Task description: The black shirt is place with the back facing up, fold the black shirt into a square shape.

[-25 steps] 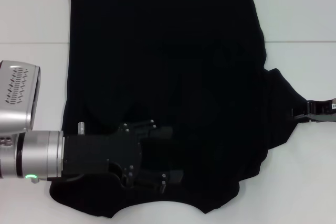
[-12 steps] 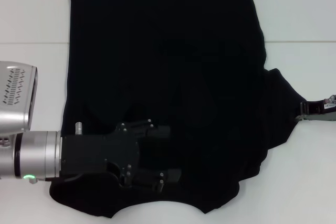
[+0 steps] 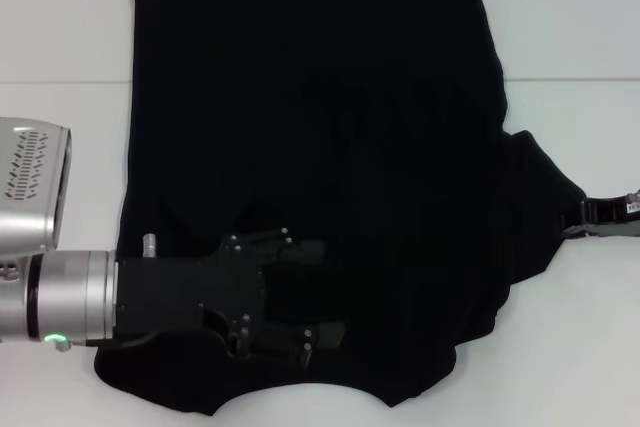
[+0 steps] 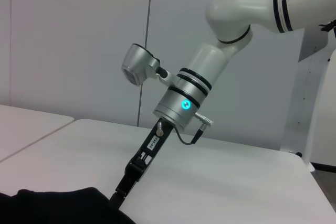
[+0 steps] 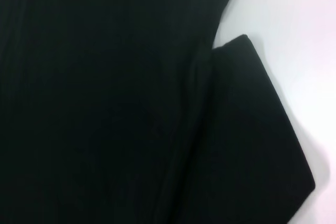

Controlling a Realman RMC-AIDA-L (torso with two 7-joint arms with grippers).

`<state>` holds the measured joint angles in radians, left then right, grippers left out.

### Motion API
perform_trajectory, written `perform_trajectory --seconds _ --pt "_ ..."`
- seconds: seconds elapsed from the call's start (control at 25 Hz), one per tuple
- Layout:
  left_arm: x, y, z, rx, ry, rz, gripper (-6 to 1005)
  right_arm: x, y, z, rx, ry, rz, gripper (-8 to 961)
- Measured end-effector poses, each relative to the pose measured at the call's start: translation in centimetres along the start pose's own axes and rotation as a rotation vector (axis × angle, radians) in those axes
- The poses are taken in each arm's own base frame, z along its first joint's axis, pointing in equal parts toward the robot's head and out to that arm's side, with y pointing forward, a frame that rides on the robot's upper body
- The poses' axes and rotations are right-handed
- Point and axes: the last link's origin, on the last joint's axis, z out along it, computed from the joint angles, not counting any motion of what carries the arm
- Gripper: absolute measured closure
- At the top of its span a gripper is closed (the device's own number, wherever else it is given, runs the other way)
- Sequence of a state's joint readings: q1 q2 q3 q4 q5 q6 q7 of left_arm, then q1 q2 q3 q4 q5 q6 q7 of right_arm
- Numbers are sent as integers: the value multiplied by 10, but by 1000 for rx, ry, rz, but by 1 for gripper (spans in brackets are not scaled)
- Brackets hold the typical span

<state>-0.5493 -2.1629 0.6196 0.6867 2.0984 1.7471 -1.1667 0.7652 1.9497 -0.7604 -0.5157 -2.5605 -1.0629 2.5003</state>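
1. A white table (image 3: 570, 27) is filling the head view, with a faint seam line running across it; behind it, the left wrist view is showing a pale grey wall (image 4: 79, 40) that the head view is not catching.
2. The black shirt (image 3: 320, 147) is lying flat over the middle of the table, taking up most of the head view. Its straight edge is sitting at the far side, its wavy edge at the near side, and one sleeve (image 3: 535, 197) is sticking out toward the robot's right.
3. The left gripper (image 3: 325, 297) is reaching in from the left over the near part of the shirt. Its two fingers are standing spread apart, with dark cloth showing between them; whether they are touching the cloth cannot be told.
4. The right gripper (image 3: 585, 219) is sitting at the tip of the sleeve, at the right edge of the head view. The left wrist view is showing it (image 4: 118, 196) low at the cloth edge with its arm tilted; jaw state cannot be told.
5. The right wrist view is showing only shirt fabric and the sleeve (image 5: 257, 140) lying flat against white table.
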Motion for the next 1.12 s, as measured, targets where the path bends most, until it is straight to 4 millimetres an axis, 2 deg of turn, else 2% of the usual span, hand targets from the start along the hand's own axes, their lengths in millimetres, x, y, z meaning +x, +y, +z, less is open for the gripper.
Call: perform_trajectory --seconds 0.2,0.44,0.76,1.12 --pt "0 0 1 -5 -1 -3 50 0 0 0 -3 -5 5 725" --pt "1 0 2 -10 0 -2 50 -3 3 2 -3 -14 4 552" --pt "2 0 1 -11 6 -2 50 -10 9 -5 -23 -24 -15 553" --pt "2 0 1 -5 10 -4 50 -10 8 -5 -19 -28 -11 557"
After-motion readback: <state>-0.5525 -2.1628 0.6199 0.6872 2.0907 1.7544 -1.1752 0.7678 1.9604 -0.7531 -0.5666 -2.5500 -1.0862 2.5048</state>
